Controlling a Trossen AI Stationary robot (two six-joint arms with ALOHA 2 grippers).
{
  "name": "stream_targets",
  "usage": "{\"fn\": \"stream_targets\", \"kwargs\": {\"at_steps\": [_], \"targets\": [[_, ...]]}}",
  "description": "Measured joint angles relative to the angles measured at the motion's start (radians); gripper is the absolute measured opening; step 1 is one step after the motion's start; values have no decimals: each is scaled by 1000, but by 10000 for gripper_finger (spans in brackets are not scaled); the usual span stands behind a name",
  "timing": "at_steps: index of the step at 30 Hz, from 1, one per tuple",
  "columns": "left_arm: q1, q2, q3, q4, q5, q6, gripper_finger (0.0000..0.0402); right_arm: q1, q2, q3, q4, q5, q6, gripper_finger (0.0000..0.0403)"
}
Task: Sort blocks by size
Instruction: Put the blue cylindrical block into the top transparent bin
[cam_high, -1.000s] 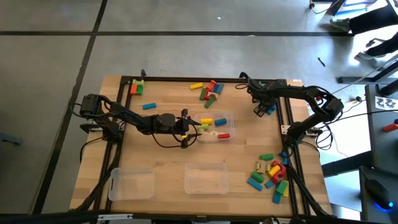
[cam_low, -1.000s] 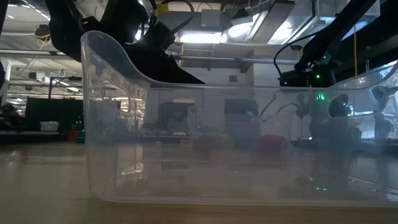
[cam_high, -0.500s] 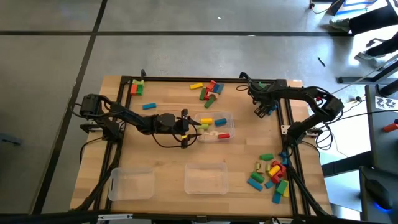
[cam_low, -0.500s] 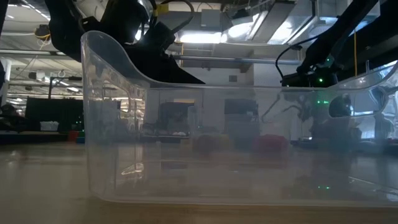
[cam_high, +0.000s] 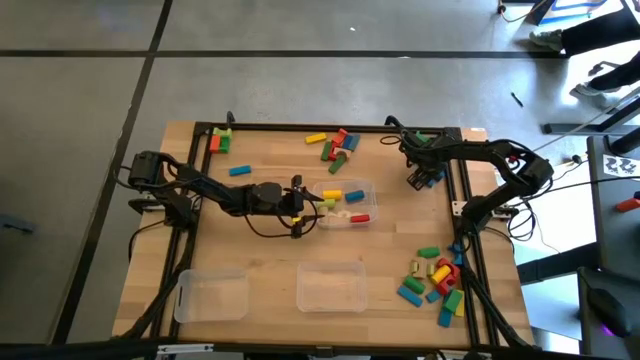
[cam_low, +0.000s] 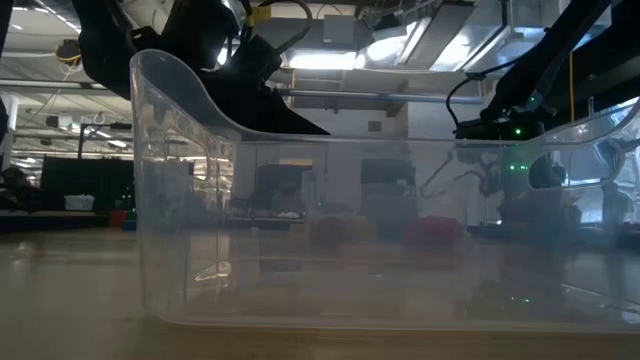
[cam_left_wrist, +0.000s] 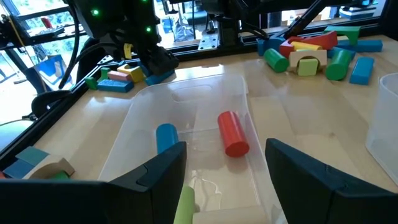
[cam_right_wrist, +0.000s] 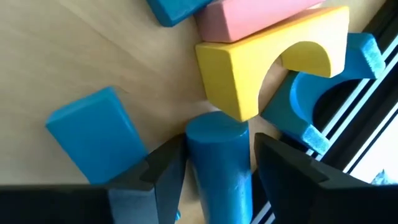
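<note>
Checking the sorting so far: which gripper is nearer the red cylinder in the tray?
Left. The left gripper hangs right over the tray, close to the red cylinder; the right gripper is by the table's right rail.

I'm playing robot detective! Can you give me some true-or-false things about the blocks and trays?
1. The left gripper hangs over a tray holding a red cylinder. True.
2. That tray also holds a blue block. True.
3. The right gripper has a blue cylinder between its fingers. True.
4. The yellow arch is in a tray. False: it sits on the table.
5. The two near trays are full of blocks. False: both look empty.
</note>
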Motion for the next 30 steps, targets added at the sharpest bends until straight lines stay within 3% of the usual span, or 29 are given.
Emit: {"fn": "stream_targets", "kwargs": {"at_steps": [4,10,30], "targets": [[0,0,0,0,0,0,214,1,0,0,0,-9,-7,184],[0,0,0,0,0,0,214,3,0,1,-1,-7,-33,126],[0,1,0,1,0,-2,214,25,-98,168,-158,-52,-25,129]]}}
